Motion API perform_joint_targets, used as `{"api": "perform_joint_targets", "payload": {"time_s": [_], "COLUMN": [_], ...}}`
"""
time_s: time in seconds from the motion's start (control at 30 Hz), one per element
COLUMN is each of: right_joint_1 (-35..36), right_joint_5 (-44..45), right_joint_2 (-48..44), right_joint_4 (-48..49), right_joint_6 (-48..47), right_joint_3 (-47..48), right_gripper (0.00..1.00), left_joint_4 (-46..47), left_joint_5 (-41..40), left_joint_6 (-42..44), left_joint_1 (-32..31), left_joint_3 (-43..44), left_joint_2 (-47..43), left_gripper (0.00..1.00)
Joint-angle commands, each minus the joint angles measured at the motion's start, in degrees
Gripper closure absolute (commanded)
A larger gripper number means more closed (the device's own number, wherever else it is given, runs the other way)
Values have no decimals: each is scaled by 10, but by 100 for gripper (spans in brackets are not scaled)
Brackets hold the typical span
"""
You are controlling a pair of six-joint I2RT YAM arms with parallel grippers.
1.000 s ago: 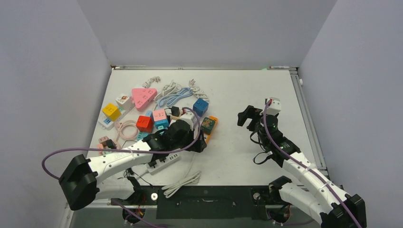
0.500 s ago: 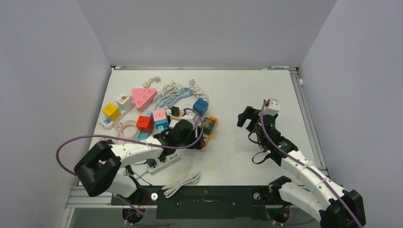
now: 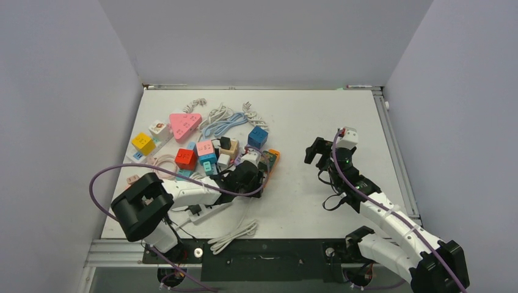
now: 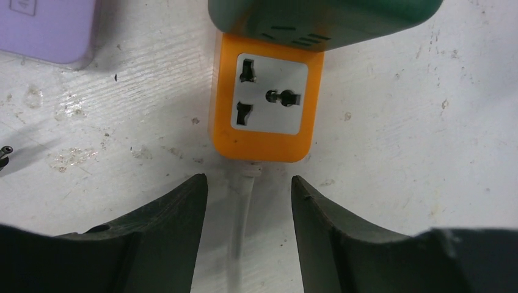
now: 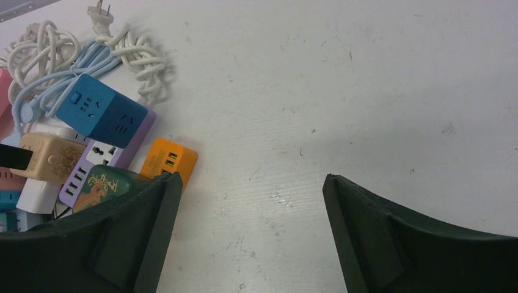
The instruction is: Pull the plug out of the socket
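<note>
An orange socket (image 4: 262, 110) with a white face lies on the table, and a dark green plug (image 4: 324, 18) sits in its middle. The socket's white cord (image 4: 241, 213) runs back between my left gripper's fingers. My left gripper (image 4: 247, 195) stands just short of the socket's near end, open, its fingers either side of the cord without touching it. From above, the left gripper (image 3: 253, 177) is beside the orange socket (image 3: 273, 157). My right gripper (image 5: 250, 183) hovers open over bare table to the right, with the green plug (image 5: 104, 186) and orange socket (image 5: 168, 160) at its left.
A purple power strip (image 4: 43, 27) lies left of the socket. Coloured cube sockets, a pink triangle (image 3: 184, 125) and coiled cords (image 3: 223, 119) crowd the back left. A white power strip (image 3: 211, 209) and cord (image 3: 235, 233) lie near the front edge.
My left arm has come down toward the orange socket and its jaws have narrowed. The right arm has hardly moved.
</note>
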Motion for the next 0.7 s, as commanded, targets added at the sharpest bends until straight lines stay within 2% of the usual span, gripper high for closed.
{"api": "perform_joint_targets", "payload": {"time_s": [0.0, 0.13, 0.37, 0.67], "right_joint_1": [-4, -4, -5, -5], "right_joint_5": [19, 22, 39, 58], "right_joint_2": [5, 11, 20, 25], "right_joint_4": [26, 26, 26, 26], "right_joint_6": [-6, -7, -2, -2], "right_joint_3": [0, 1, 4, 5], "right_gripper": [10, 10, 10, 10], "left_joint_4": [21, 35, 43, 82], "left_joint_5": [-39, -42, -67, -94], "left_joint_6": [15, 24, 33, 43], "left_joint_1": [-19, -27, -46, -136], "left_joint_3": [28, 31, 35, 5], "left_joint_2": [20, 33, 46, 35], "left_gripper": [52, 58, 76, 100]}}
